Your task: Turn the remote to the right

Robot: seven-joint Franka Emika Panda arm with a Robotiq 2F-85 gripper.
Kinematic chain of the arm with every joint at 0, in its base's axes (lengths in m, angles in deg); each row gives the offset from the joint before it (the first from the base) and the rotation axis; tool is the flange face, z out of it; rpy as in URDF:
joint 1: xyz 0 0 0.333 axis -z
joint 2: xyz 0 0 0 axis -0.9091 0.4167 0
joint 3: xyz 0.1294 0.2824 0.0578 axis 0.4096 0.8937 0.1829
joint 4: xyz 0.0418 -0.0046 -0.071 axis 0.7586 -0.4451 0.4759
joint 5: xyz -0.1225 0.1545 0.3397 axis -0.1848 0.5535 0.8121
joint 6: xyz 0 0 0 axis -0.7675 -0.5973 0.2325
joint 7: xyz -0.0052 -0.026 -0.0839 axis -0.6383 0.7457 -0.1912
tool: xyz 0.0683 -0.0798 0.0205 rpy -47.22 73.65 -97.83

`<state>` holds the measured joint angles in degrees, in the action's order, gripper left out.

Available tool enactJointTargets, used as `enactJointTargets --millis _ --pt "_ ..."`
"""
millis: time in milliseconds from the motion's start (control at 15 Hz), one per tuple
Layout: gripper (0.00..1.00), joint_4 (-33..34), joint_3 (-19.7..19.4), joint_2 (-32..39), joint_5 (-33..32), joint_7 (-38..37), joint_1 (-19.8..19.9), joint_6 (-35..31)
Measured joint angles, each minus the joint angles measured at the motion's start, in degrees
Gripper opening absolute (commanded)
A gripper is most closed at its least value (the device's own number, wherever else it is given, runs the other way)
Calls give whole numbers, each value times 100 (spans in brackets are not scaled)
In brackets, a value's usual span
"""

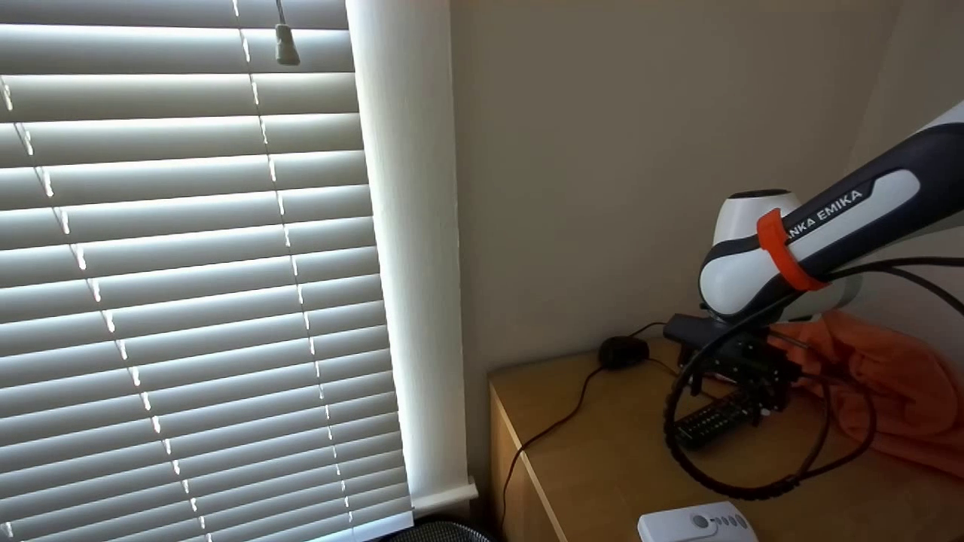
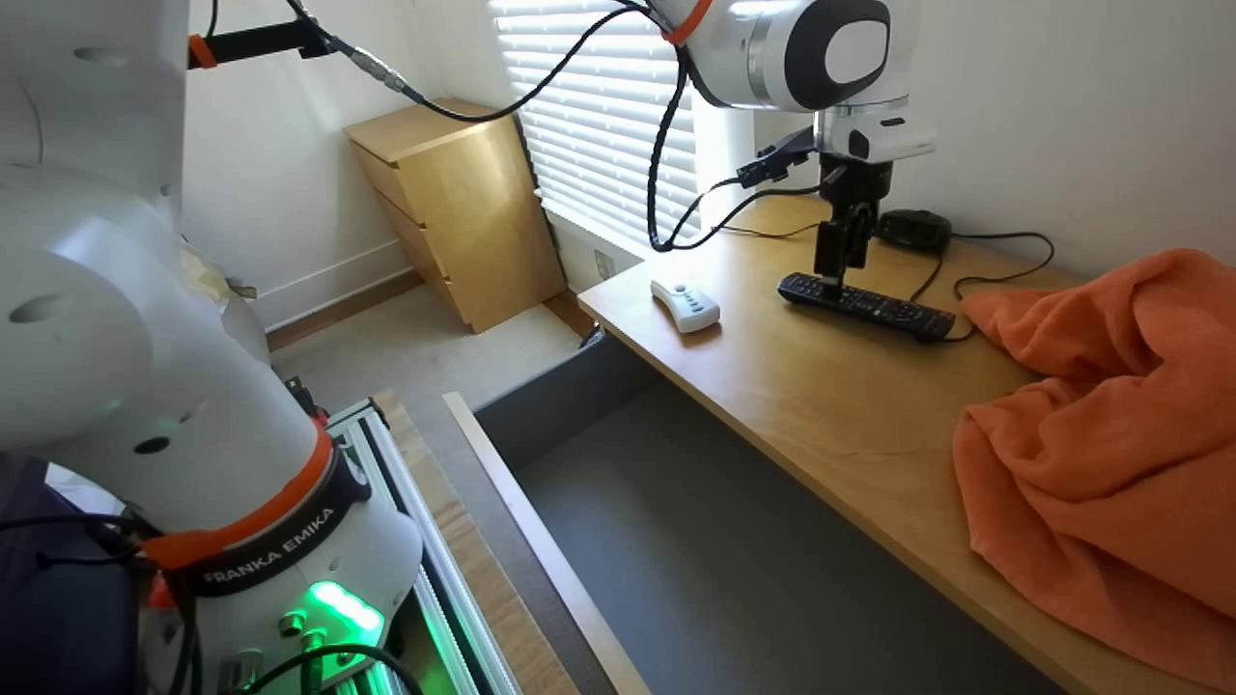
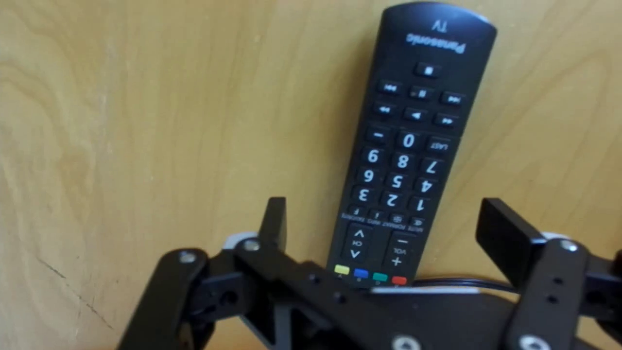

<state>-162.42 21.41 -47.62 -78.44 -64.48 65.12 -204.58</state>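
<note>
The remote [image 3: 403,160] is a slim black bar with number buttons, lying flat on the wooden top. In the wrist view it runs from the top right down to the gripper, tilted slightly; its lower end is hidden behind the gripper body. My gripper [image 3: 384,209] is open, one finger on each side of the remote, with a gap on both sides. In both exterior views the remote [image 1: 712,421] [image 2: 874,307] lies directly under the gripper [image 1: 742,403] [image 2: 838,280]. The fingertips are low, close to the remote; their exact height is hard to tell.
An orange cloth [image 1: 889,376] [image 2: 1101,463] lies heaped near one end of the remote. A white flat device [image 1: 697,525] [image 2: 686,305] lies toward the front edge. A black puck with cables [image 1: 623,351] [image 2: 914,230] sits near the wall. An open drawer [image 2: 676,521] extends below the top.
</note>
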Motion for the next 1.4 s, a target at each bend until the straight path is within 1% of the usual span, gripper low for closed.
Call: enactJointTargets --millis 133,667,1067,1133,1200,1333,1400 --pt "100 63 -3 47 143 13 5 -107" --pt "100 356 -128 373 152 -102 -14 -158" --pt "100 419 -137 513 157 -167 -14 -158" --pt "90 431 -137 536 159 -171 -14 -158" --pt "73 441 -137 557 160 -179 -14 -158" --pt "58 460 -137 590 166 -225 -14 -158" --pt "49 474 -137 610 174 -255 -14 -158"
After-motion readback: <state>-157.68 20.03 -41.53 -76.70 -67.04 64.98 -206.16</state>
